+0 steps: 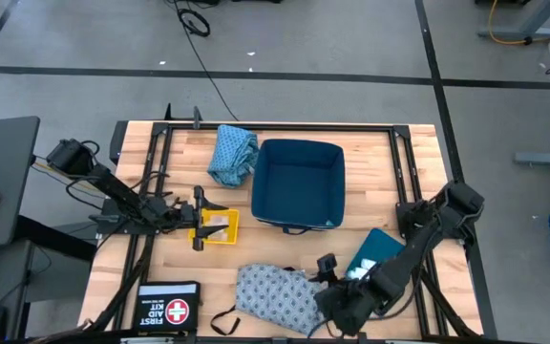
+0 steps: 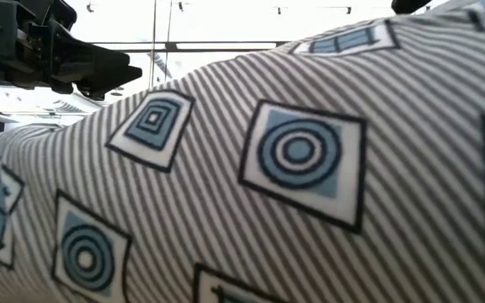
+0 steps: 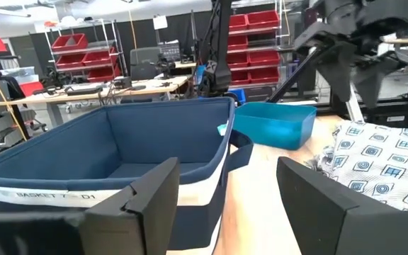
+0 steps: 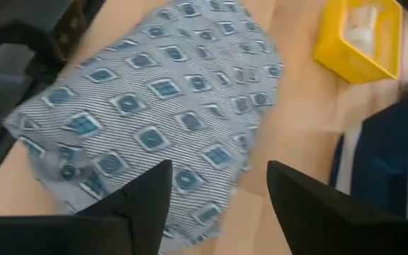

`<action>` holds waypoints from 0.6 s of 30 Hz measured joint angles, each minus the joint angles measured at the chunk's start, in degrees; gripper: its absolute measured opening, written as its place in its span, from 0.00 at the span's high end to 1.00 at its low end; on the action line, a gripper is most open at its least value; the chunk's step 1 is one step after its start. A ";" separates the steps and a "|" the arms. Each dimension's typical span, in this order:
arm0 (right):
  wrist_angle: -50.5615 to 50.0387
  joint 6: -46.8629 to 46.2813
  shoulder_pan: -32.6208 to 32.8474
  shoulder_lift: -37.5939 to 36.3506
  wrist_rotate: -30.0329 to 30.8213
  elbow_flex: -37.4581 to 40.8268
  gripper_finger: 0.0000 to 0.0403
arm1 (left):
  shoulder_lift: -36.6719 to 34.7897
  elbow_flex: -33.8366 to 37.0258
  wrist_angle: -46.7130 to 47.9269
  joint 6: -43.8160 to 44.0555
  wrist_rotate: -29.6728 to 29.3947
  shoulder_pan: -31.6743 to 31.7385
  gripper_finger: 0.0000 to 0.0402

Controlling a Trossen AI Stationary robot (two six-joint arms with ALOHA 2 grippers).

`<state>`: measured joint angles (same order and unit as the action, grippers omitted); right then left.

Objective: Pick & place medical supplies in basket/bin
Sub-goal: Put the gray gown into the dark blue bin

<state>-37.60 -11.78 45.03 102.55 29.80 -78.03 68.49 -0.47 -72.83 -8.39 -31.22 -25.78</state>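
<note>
The grey-blue patterned garment (image 1: 273, 298) lies crumpled on the table's near edge, a dark strap (image 1: 225, 317) trailing from it towards the first aid kit (image 1: 168, 307). It fills almost the whole low view (image 2: 293, 185), hiding the table behind it; part of a dark arm and the bright ceiling show above it there.

The right gripper (image 1: 325, 269) hangs over the garment's right end. Its wrist view shows both fingers (image 4: 137, 205) spread wide with the cloth (image 4: 154, 106) below the gap and nothing between them; whether the tips touch the cloth cannot be made out.

The teal-blue garment (image 1: 233, 153) lies bunched against the left wall of the dark blue basket (image 1: 299, 183), at the table's far side. The basket's interior appears bare, though its near corner is cut off in the left wrist view (image 3: 119, 142).

The left gripper (image 1: 199, 219) sits at the yellow tray (image 1: 220, 227), fingers apart and holding nothing. The tray's pale contents (image 4: 363, 32) are too small to identify. A teal bin (image 1: 374, 250) is partly hidden under the right arm.
</note>
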 joint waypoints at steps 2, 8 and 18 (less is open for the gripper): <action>-0.35 0.01 1.16 1.96 -0.36 -1.69 0.40 | 0.00 0.00 -0.02 0.21 0.00 0.00 0.44; -6.12 0.26 4.94 8.39 -0.94 -7.20 0.41 | 0.00 0.00 0.00 0.32 0.17 -0.02 0.44; -9.79 4.96 6.99 15.67 6.09 -9.44 0.41 | 0.00 0.00 0.00 0.45 0.24 -0.02 0.44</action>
<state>-47.39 -6.83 52.02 118.23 35.89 -87.46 68.49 -0.47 -72.84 -7.94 -30.98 -25.80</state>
